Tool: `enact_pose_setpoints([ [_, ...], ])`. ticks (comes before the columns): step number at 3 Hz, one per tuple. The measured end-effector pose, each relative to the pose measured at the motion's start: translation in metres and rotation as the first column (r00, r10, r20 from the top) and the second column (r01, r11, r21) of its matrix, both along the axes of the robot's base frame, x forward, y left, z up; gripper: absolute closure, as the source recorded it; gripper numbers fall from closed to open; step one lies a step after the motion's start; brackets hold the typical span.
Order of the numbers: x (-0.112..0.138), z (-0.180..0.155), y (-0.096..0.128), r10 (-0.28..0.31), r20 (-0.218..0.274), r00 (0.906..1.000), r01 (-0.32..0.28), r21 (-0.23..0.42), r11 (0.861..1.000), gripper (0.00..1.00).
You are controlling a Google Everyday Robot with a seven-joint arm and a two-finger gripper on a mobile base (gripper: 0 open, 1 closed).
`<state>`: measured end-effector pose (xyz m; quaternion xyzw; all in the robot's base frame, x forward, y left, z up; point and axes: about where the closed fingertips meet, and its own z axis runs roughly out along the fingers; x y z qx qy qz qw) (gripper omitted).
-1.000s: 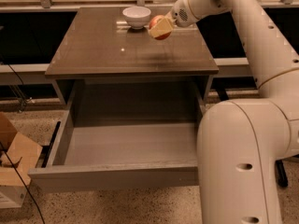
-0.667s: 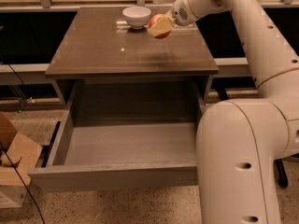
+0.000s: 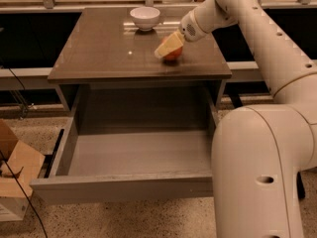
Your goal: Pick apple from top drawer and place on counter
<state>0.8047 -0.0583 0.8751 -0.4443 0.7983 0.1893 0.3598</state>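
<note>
The apple (image 3: 175, 55), red with a yellowish patch, is at the right middle of the glossy brown-grey counter (image 3: 104, 53), at or just above its surface. My gripper (image 3: 168, 47) reaches in from the right and is open at the apple, its pale finger (image 3: 166, 44) across the apple's front. The top drawer (image 3: 124, 188) is pulled fully out below the counter, and its grey interior holds nothing that I can see.
A white bowl (image 3: 145, 17) stands at the back of the counter, left of the gripper. My arm's large white body (image 3: 257, 172) fills the right foreground beside the drawer. A cardboard box (image 3: 15, 177) sits on the floor at the left. A pale ledge (image 3: 29, 6) runs behind.
My gripper has come down with the apple from above the counter's back right to the counter surface, a little nearer the front. The drawer and bowl have not moved.
</note>
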Motion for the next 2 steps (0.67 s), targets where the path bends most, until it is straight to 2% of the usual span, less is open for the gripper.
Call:
enact_pose_setpoints([
  [1, -0.0043, -0.0179, -0.0049, -0.023, -0.025, 0.9994, 0.023, -0.012, 1.000, 0.00],
  [2, -0.0088, -0.0149, -0.0090, -0.042, -0.008, 0.9991, 0.042, 0.004, 0.999, 0.00],
])
